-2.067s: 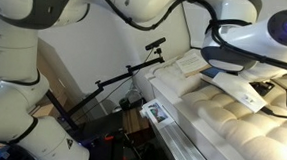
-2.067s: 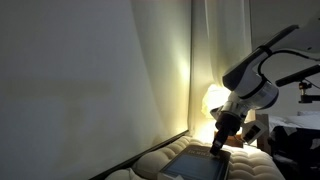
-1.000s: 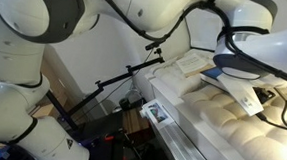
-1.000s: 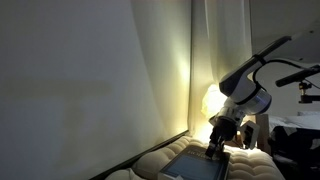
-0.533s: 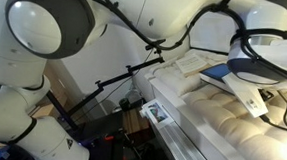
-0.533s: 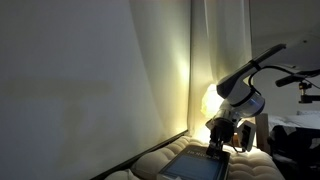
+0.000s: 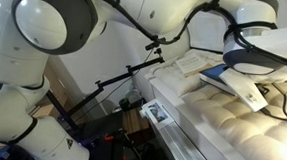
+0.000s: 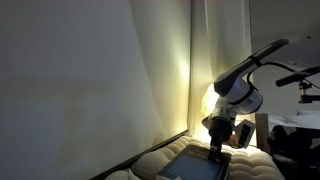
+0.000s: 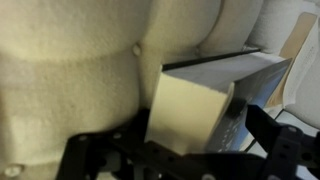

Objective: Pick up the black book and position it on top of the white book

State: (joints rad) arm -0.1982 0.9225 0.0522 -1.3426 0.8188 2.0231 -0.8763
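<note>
Presently bracketed, not gripped.
The thick blue-black book (image 9: 195, 115) is framed between the gripper's (image 9: 175, 142) wide-parted, empty jaws on the quilted cream mattress (image 9: 70, 70).

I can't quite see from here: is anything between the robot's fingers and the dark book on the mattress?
Nothing visible blocks it. In the wrist view the black book lies directly ahead of the open fingers, with the quilted mattress and another, pale book beside it. Whether they touch it cannot be told.
</note>
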